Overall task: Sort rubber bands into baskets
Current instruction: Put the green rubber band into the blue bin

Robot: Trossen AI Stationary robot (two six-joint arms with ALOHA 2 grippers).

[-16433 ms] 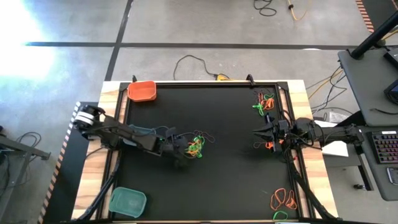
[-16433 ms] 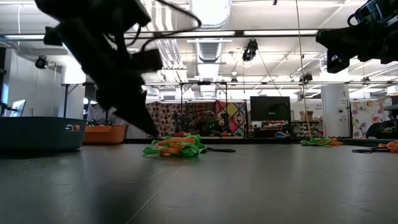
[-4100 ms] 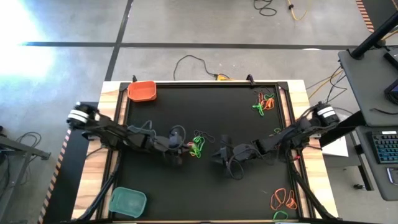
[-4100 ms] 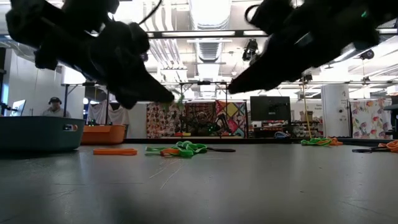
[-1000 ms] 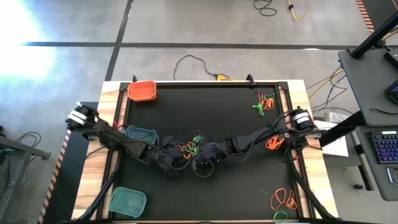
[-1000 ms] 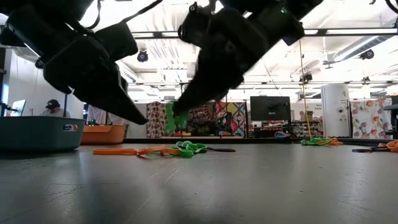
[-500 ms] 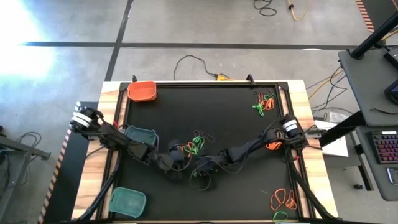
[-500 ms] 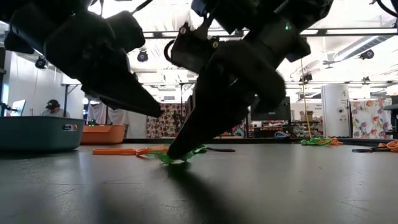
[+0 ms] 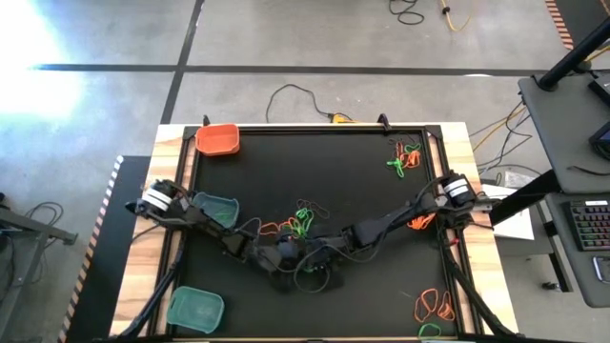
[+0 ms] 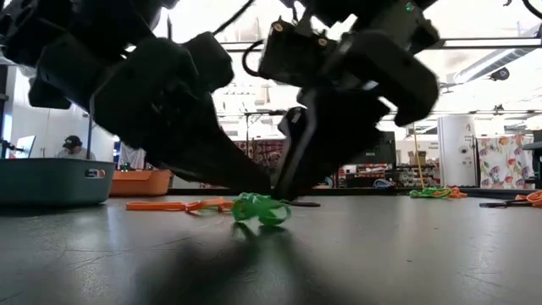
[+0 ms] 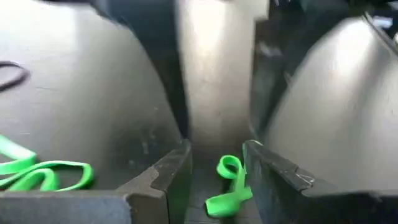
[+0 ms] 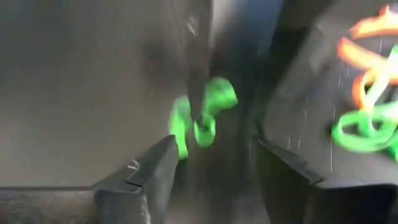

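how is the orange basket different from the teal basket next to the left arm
The orange basket sits at the table's far left corner, away from both arms; the teal basket sits midway along the left edge, right beside the left arm. The orange basket is bright orange, the teal basket dark green-blue. Both are small, shallow, rounded-rectangle trays of similar size, and neither visibly holds a rubber band.

The table point(image 9: 362, 191) has a black mat in a pale wooden frame. On it, an orange basket point(image 9: 218, 139) lies in the upper left corner, a teal basket point(image 9: 214, 209) at the left edge and another teal basket point(image 9: 195, 310) in the lower left corner. Rubber bands point(image 9: 297, 224) lie near the centre, more rubber bands point(image 9: 406, 154) at the upper right, and orange ones point(image 9: 435, 305) at the lower right.
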